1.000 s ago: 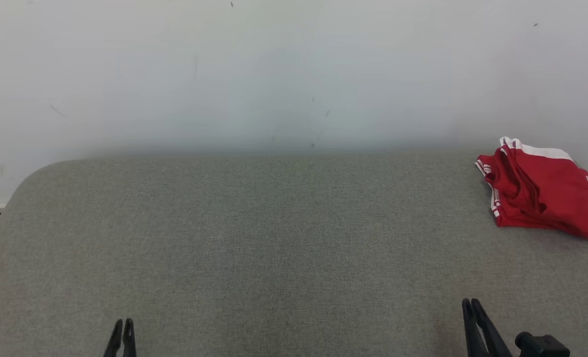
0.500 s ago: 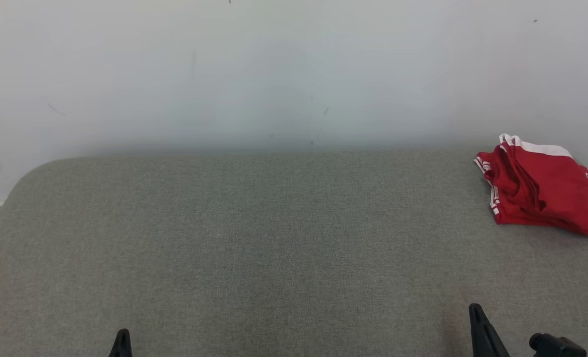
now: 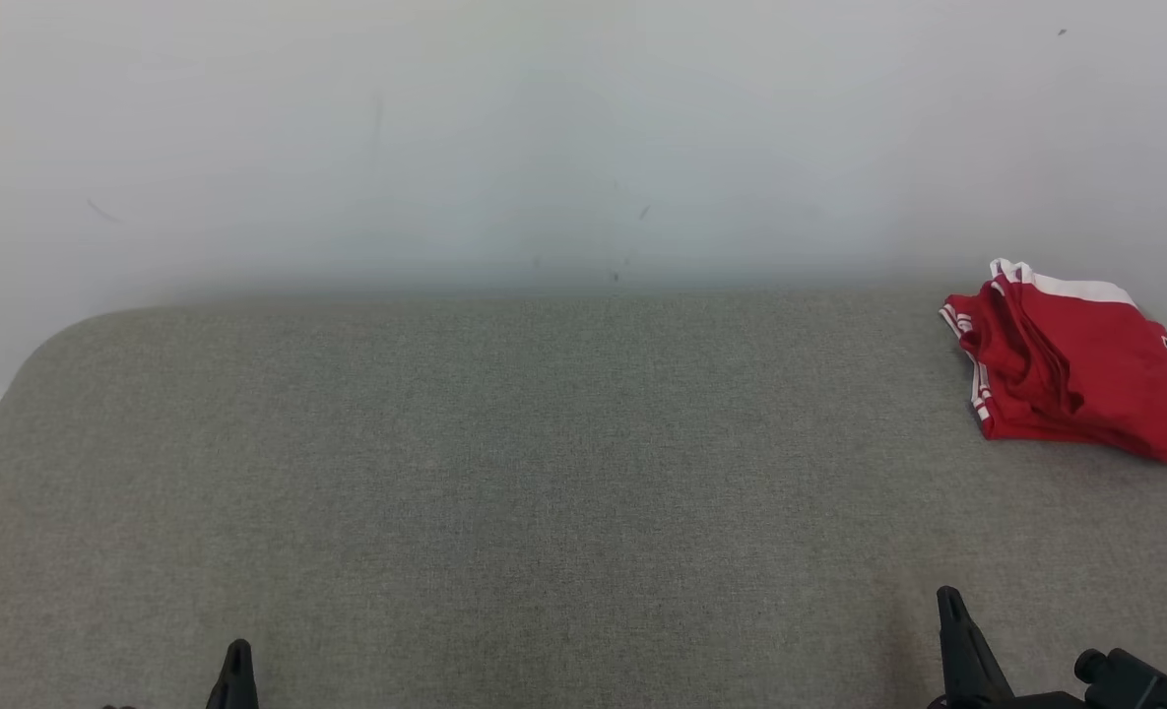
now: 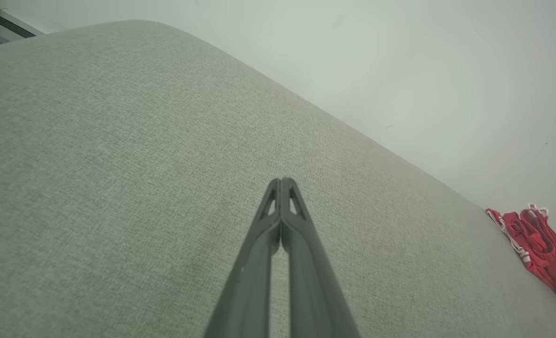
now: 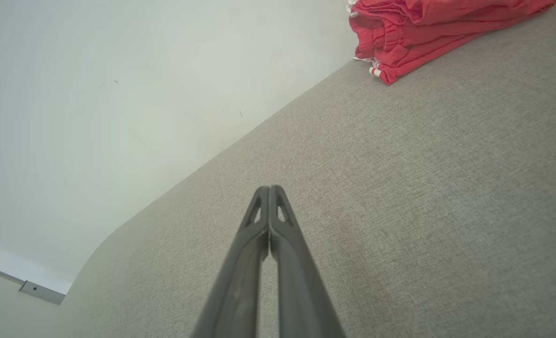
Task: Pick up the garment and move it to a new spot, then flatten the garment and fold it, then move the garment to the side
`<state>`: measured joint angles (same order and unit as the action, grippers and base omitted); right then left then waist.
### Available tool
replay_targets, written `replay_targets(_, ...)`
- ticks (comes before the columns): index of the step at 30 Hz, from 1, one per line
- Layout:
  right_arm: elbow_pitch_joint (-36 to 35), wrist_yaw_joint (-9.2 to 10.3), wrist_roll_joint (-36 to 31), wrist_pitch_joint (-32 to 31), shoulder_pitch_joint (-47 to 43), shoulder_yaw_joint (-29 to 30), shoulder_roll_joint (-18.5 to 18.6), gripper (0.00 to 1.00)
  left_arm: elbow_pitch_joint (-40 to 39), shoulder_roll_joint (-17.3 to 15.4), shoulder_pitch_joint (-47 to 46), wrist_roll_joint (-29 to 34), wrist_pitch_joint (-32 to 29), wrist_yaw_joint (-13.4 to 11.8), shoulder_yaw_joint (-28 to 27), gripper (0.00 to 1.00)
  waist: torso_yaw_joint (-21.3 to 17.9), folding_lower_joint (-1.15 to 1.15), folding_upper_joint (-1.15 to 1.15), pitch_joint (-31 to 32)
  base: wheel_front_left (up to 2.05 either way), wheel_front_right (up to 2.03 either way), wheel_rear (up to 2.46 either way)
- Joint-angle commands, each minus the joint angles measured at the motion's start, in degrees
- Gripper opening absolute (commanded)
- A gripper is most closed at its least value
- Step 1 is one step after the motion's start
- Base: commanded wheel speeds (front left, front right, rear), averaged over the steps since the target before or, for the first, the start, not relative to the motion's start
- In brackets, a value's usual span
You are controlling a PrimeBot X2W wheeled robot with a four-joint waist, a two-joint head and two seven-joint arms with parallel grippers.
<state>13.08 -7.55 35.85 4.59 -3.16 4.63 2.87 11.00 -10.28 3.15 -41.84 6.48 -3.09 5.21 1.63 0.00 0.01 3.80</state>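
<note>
- Both pairs are pressed shut and hold nothing: my left fingers (image 4: 254, 281) and right fingers (image 5: 296, 281) hang low over the grey bench (image 3: 544, 473).
- The garment (image 3: 1075, 374) lies heaped well ahead of my right fingers, toward their outer side, and far from my left fingers.
- It looks thin, light and limp. I'd pinch the striped edge, expecting it to drape.

Left gripper (image 4: 281, 180): two long dark grey fingers (image 4: 259, 263), tapered, triangular cut-outs near tips. Right gripper (image 5: 269, 188): same build; black knobbed fitting (image 3: 1130, 679) alongside, possibly camera mount.
</note>
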Motion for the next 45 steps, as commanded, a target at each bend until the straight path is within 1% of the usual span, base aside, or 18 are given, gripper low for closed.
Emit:
replay_targets(1, -0.71, 0.03, 2.22, -0.34, 1.79, 0.17, 0.05, 0.0, -0.44, 0.09, -1.98, -1.94, -0.36, 0.46, -0.79, 0.0, -0.03, 0.0, -0.01, -0.06, 0.0, 0.0, 0.0)
replay_targets(26, -0.2, 0.05, 21.25, -4.13, 4.62, 0.79, 0.04, 0.0, 0.71, 2.64, -4.7, -18.88, -4.82, 4.07, -4.72, 0.0, -0.44, 0.0, -0.01, -1.07, 0.0, 0.0, 0.0)
replay_targets(45, 0.11, 0.07, 32.28, -6.37, 6.12, 1.17, 0.03, 0.0, 1.46, 4.16, -6.39, -28.83, -7.45, 6.2, -7.0, 0.0, -0.74, 0.0, -0.01, -1.8, 0.0, 0.0, 0.0)
